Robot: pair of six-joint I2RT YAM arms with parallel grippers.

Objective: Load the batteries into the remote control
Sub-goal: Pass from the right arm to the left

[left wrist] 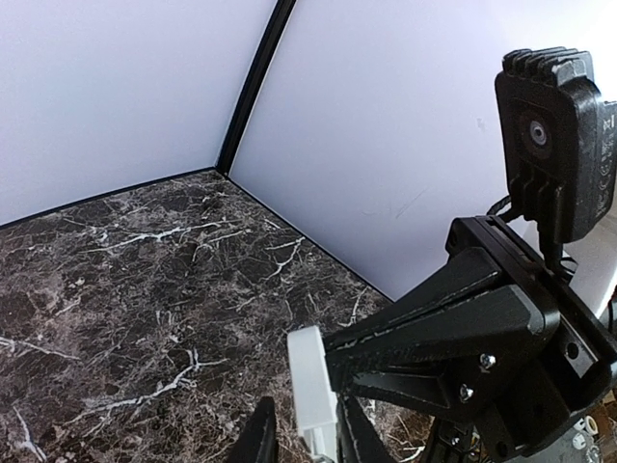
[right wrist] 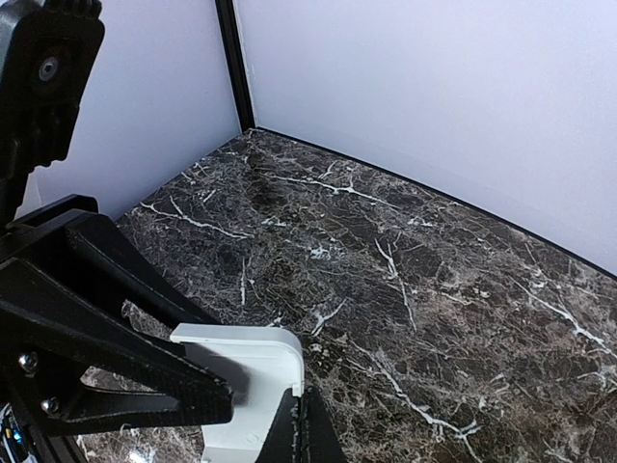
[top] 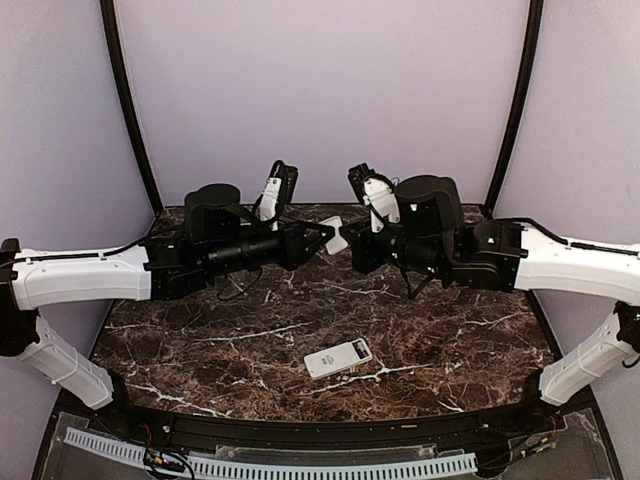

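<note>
The remote control (top: 338, 358) lies flat on the marble table (top: 200, 350), near the front middle. No batteries are in view. Both arms meet above the back of the table at a thin white cover (top: 335, 236) with a rounded corner. My right gripper (right wrist: 302, 424) is shut on one edge of the cover (right wrist: 246, 371). My left gripper (left wrist: 307, 429) has its jaws around the other end of the cover (left wrist: 313, 386). One finger lies against it and the other stands a small gap away.
Pale walls (top: 320, 90) with dark corner posts close off the back and sides. In each wrist view the other arm's black gripper body fills one side, the right arm's (left wrist: 482, 338) and the left arm's (right wrist: 87, 338). A white slotted cable duct (top: 300, 465) runs along the front.
</note>
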